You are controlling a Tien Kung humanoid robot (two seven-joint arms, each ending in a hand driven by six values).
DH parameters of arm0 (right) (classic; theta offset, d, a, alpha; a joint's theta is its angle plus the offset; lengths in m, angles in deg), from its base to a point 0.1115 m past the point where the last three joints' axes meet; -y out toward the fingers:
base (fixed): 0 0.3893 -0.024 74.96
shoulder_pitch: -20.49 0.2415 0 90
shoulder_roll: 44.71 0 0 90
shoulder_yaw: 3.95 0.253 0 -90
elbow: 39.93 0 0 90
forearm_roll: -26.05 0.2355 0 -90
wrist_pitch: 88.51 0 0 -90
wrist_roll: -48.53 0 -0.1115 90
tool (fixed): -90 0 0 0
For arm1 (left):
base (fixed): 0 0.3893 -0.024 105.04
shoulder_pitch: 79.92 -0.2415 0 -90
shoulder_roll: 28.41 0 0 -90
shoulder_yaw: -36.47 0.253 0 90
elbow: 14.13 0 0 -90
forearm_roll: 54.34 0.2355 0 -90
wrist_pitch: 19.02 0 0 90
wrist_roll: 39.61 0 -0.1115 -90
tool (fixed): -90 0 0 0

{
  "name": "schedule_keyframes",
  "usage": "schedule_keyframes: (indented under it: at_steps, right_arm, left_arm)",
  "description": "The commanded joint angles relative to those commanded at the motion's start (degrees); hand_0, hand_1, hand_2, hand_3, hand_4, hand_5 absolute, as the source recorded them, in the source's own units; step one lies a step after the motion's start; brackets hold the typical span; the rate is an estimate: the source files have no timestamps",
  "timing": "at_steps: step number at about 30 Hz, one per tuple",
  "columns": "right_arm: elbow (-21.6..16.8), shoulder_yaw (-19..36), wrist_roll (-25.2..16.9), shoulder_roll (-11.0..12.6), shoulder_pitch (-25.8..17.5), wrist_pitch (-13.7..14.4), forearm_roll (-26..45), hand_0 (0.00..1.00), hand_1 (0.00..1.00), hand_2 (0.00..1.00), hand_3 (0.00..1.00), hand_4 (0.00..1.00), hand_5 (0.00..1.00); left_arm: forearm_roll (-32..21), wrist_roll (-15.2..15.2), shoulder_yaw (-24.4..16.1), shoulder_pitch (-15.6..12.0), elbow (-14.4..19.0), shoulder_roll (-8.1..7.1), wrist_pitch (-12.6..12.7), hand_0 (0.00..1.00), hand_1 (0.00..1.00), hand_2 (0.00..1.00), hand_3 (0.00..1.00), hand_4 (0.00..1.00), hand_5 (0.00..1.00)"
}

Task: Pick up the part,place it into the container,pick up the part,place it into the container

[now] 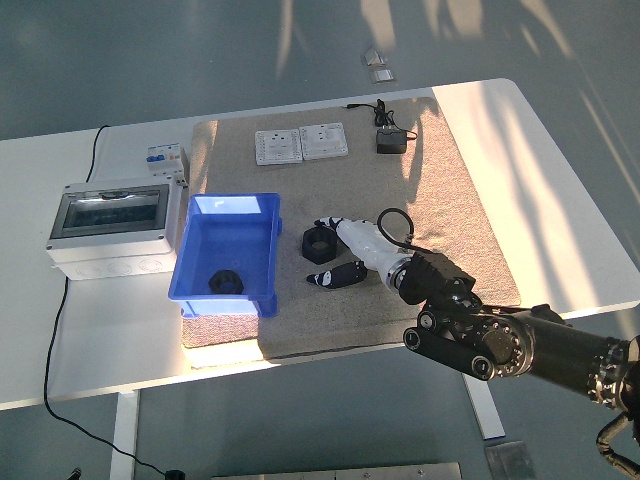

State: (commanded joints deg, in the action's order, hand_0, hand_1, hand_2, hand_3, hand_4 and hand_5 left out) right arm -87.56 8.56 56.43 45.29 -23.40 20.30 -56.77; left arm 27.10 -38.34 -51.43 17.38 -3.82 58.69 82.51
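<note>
A black ring-shaped part (319,242) lies on the grey mat (440,200), just right of the blue container (200,262). A second black part (223,281) lies inside the container near its front. My right hand (338,250), white with black fingers, reaches in from the lower right and sits right beside the loose part. Its upper fingers (328,222) point past the part's far side and its thumb (336,275) lies on the mat at the near side. The fingers are spread and not closed on the part. My left arm is not in view.
A grey electrical box (110,228) with a clear lid stands left of the container. Two white wall sockets (300,143) and a black adapter (389,142) with its cable lie at the mat's far end. A small breaker (163,157) stands behind the box.
</note>
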Motion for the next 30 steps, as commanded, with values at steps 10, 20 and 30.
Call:
schedule_keyframes:
  at_steps: [10, 20, 30]
  right_arm:
    - [-0.27, 0.08, -1.59, 0.0, 0.0, -1.39, 0.21, 0.971, 0.784, 0.785, 0.788, 0.841, 0.333]
    - [-0.87, 0.5, -3.16, 0.0, -0.24, 0.77, 0.16, 0.969, 0.783, 0.745, 0.599, 0.802, 0.285]
    - [-0.82, 0.85, -2.35, 0.07, -0.51, 1.44, -1.91, 0.955, 0.741, 0.623, 0.343, 0.803, 0.258]
  left_arm:
    - [-0.03, 0.01, 0.03, 0.01, 0.0, 0.0, 0.0, 0.668, 0.656, 0.697, 0.666, 0.731, 0.79]
    - [0.08, 0.04, -0.02, -0.16, 0.0, 0.03, -0.02, 0.668, 0.656, 0.698, 0.667, 0.73, 0.791]
    - [0.38, 0.05, -0.17, -0.24, 0.0, 0.01, -0.06, 0.668, 0.656, 0.698, 0.666, 0.729, 0.79]
